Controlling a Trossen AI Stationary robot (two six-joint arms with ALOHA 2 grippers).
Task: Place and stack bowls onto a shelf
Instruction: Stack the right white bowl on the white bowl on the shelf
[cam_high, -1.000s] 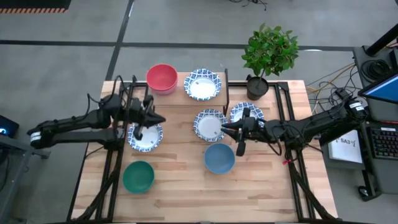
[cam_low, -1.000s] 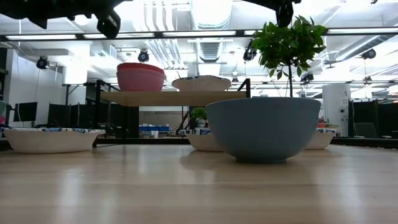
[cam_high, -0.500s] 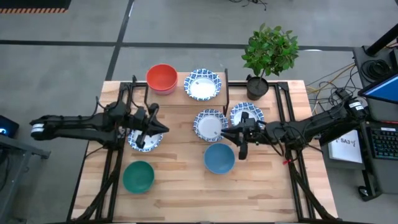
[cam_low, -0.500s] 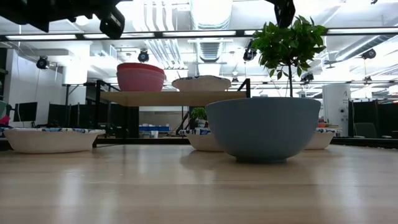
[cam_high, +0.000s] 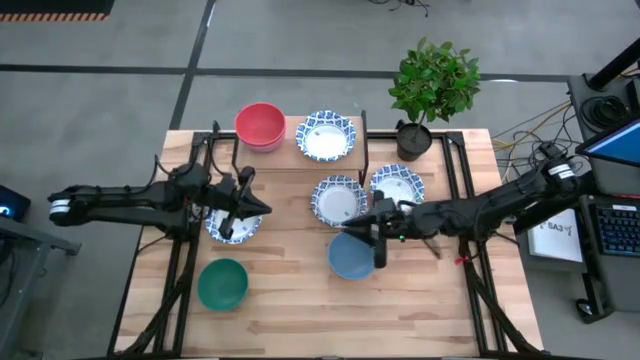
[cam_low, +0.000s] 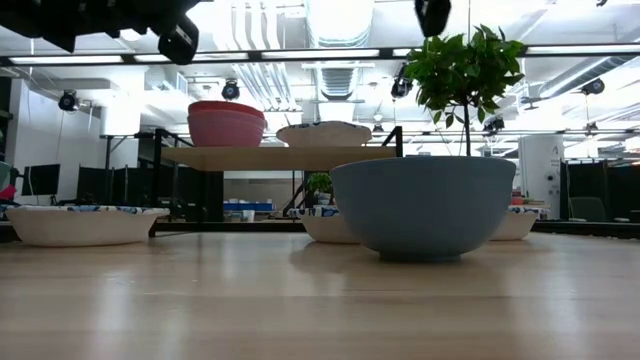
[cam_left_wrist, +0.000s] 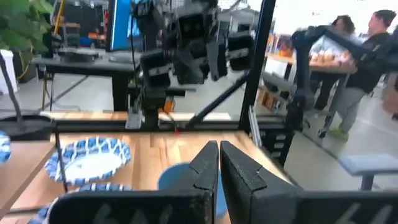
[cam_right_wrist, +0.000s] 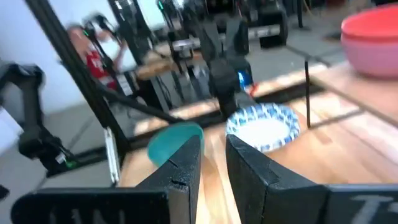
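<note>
The shelf (cam_high: 300, 150) stands at the table's far side. On it a red bowl (cam_high: 260, 124) sits stacked in a pink one (cam_low: 226, 132), beside a blue-rimmed white bowl (cam_high: 326, 135). Three more patterned bowls (cam_high: 233, 224) (cam_high: 337, 201) (cam_high: 398, 184), a blue bowl (cam_high: 350, 257) and a green bowl (cam_high: 222, 283) rest on their bases on the tabletop. My left gripper (cam_high: 246, 206), shut, hangs above the left patterned bowl. My right gripper (cam_high: 377, 238) is open by a narrow gap (cam_right_wrist: 213, 163), high over the blue bowl's far right rim.
A potted plant (cam_high: 432, 85) stands at the far right corner, next to the shelf. Black frame rails (cam_high: 455, 190) run along both table sides. The near strip of the tabletop (cam_high: 300, 320) is bare wood. People (cam_left_wrist: 367, 43) show in the room beyond the table.
My right gripper has moved toward the table's left and near edges, from beside the right patterned bowls to above the blue bowl's rim. My left gripper has shifted a little toward the near edge over the left patterned bowl. No bowl has moved.
</note>
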